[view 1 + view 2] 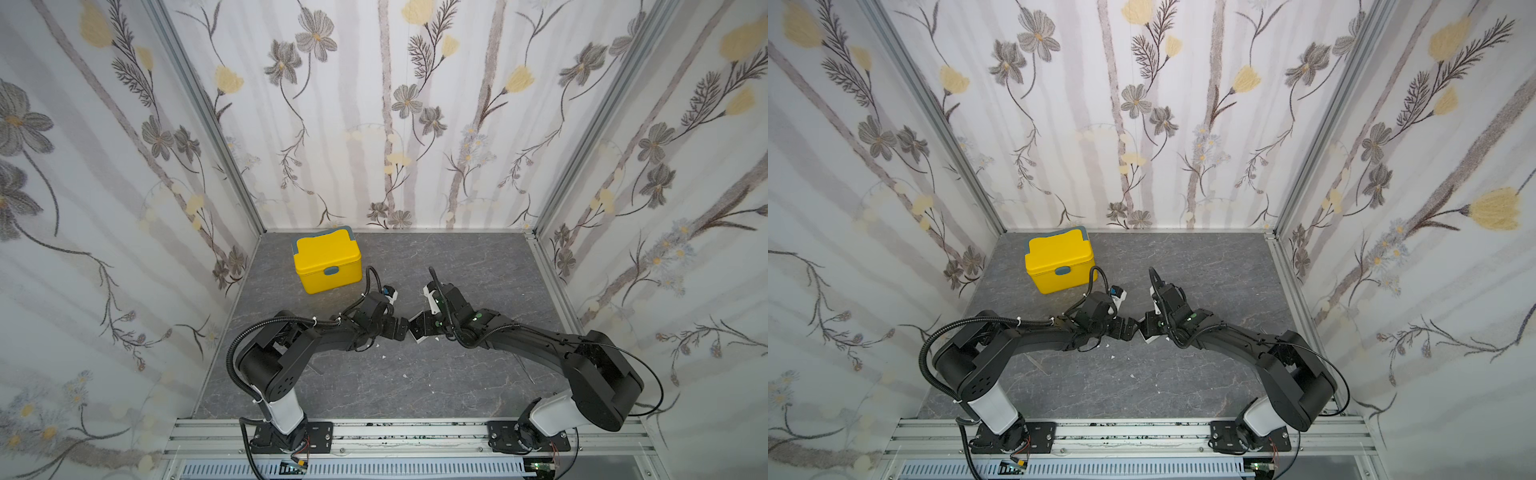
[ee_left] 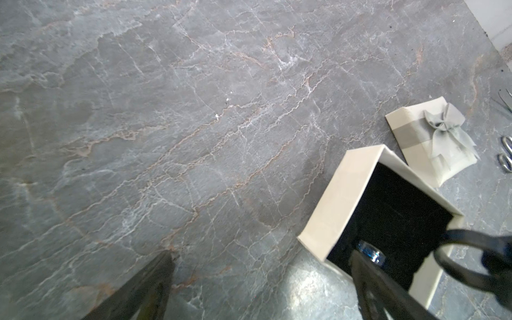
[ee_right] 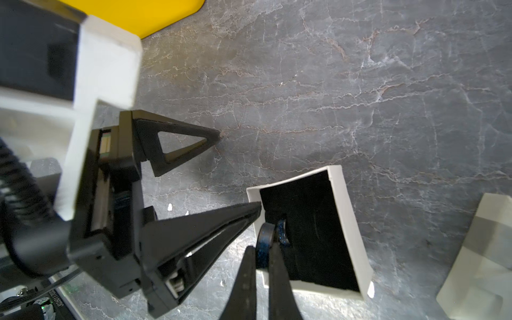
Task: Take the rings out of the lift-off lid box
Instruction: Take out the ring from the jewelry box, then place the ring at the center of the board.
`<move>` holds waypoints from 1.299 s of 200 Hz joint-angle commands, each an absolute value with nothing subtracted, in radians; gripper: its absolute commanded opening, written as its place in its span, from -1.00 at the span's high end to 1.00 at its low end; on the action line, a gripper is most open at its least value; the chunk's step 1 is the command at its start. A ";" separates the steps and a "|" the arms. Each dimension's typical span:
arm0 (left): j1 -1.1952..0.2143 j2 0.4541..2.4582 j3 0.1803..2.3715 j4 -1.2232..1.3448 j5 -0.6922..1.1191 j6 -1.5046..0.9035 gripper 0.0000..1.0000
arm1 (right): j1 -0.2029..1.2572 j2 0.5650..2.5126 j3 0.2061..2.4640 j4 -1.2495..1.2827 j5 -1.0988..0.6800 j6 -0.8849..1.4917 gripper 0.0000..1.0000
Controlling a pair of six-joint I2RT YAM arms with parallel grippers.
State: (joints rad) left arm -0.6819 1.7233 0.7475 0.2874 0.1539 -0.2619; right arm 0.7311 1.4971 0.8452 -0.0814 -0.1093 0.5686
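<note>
The box (image 3: 349, 221), small, white, square and black-lined, stands open; in a top view the box (image 1: 420, 338) sits near the centre of the table (image 1: 374, 386), slightly toward 3 o'clock. Its lid (image 2: 432, 138), white with a grey bow, lies bow-up just beside one box corner. Both rings are dark, blue-flecked bands: the first ring (image 3: 282, 231) stands on edge in the lining, and the second ring (image 3: 264, 238) is in the air above the box's edge, pinched between the fingers of the right gripper (image 3: 261, 245).
</note>
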 commanded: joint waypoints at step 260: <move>-0.655 1.447 0.655 0.168 0.073 -0.284 -1.00 | 0.429 1.836 1.011 0.085 -0.350 0.518 1.00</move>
State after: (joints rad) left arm -0.6579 1.4471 0.6571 0.1326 0.0715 -0.2733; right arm 0.4427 1.8290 1.0058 0.0341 -0.3363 0.5297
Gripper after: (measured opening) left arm 0.995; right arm 0.060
